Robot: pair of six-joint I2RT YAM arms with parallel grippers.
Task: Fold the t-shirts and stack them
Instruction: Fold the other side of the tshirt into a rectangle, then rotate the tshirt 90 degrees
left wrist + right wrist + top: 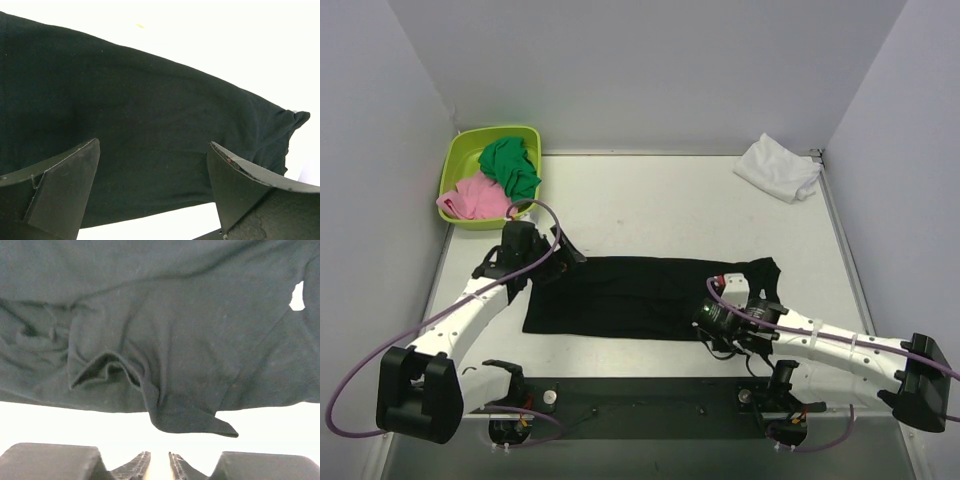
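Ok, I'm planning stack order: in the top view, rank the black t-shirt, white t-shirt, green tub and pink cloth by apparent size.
1. black t-shirt, spread flat, by far the largest
2. green tub
3. white t-shirt, folded flat, a little smaller than the tub
4. pink cloth, lying in the tub

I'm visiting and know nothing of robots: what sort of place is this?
Probably a robot test bench, not a laundry: a white table between bare walls, a left arm and a right arm bolted at its near edge, a black t-shirt and a white t-shirt on it.
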